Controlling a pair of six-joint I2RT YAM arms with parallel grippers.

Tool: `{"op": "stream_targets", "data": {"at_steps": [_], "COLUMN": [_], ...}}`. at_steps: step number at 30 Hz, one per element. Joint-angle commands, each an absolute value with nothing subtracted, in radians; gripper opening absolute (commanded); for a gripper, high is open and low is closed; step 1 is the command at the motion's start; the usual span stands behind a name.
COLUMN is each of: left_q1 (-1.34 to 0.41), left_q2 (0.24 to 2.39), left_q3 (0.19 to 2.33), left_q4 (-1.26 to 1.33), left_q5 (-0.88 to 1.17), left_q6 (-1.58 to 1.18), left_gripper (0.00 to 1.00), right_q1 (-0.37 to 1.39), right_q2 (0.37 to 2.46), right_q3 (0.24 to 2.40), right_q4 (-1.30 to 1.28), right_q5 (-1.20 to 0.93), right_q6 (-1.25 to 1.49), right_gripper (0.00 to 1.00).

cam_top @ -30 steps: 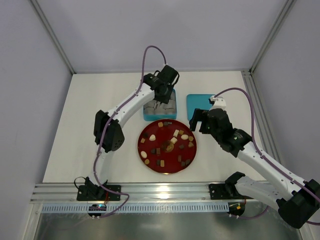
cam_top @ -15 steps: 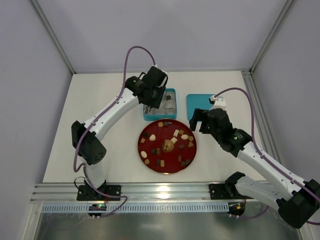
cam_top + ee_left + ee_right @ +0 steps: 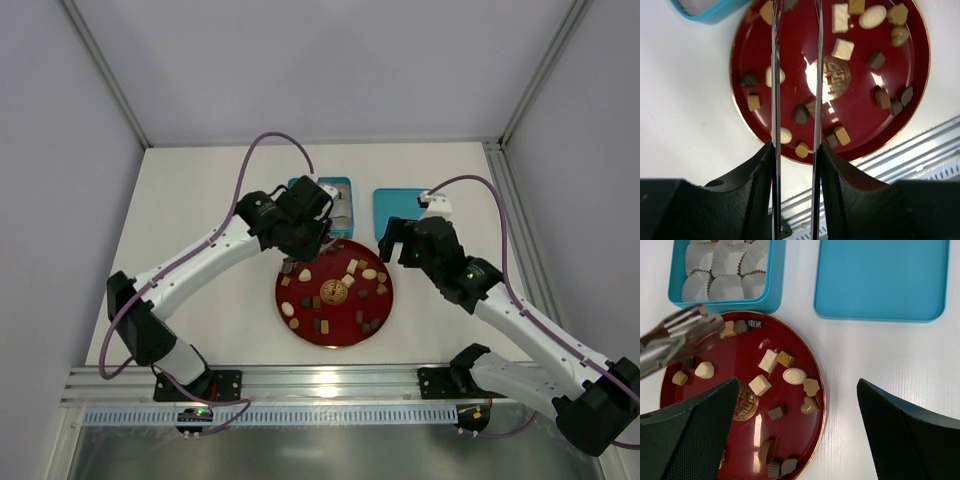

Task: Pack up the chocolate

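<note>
The step in hand looks like fetching another piece from the red plate [image 3: 855,95] for the teal box [image 3: 778,270], whose paper cups [image 3: 725,287] are mostly bare in the right wrist view.

To do it well, the left claw [image 3: 796,10] should choose one piece that stands apart from its neighbours. It should line its two thin blades up on either side of that piece and descend until the tips reach the plate's surface. It should then close gently, since hard pressure from narrow blades would probably flick a small sweet sideways. A straight lift before swinging to the box would keep the piece clear of the plate's raised rim and the box wall.

The left claw hangs over the side of the plate next to the box. Its blades are parted part-way and nothing is visible between them, though the tips run off the top of the left wrist view. The right claw [image 3: 797,390] is spread wide and empty, above the table [image 3: 685,100] between the plate and the box lid [image 3: 880,275].

The chocolate [image 3: 842,48] lies scattered over the plate around its gold centre emblem [image 3: 832,75]. It is a mix of dark, tan and cream pieces. Near the left claw's tips, a tan piece [image 3: 766,10] sits just outside the left blade and a dark one [image 3: 790,4] sits between the blades. These two lie close together by the plate's rim, so gripping one risks nudging the other.
</note>
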State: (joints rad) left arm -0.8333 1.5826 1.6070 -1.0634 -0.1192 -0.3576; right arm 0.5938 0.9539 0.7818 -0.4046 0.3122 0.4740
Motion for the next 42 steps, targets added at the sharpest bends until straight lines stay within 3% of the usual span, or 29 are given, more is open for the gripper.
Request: {"op": "stream_targets", "data": {"at_steps": [1, 3, 16, 42], "left_q1": [-0.883, -0.920, -1.000, -1.022], "left_q2": [1.532, 1.532, 1.591, 1.701], "left_q3": [1.557, 1.540, 1.514, 1.537], "left_q4": [-1.058, -1.057, -1.043, -1.032], "left_q5": [-0.069, -0.064, -0.055, -0.074], "left_q6": [-0.393, -0.400, -0.416, -0.391], "left_gripper": [0.40, 0.43, 0.43, 0.42], "right_q1": [0.591, 0.591, 0.591, 0.591], "right_q2": [0.959, 0.960, 0.959, 0.945], "right_q3": [0.810, 0.810, 0.807, 0.799], "right_q4": [-0.371, -0.371, -0.379, -0.383], "right_q5": [0.325, 0.325, 0.333, 0.331], "right_q6": [0.476, 0.479, 0.479, 0.480], "right_gripper": [1.00, 1.00, 1.00, 1.00]}}
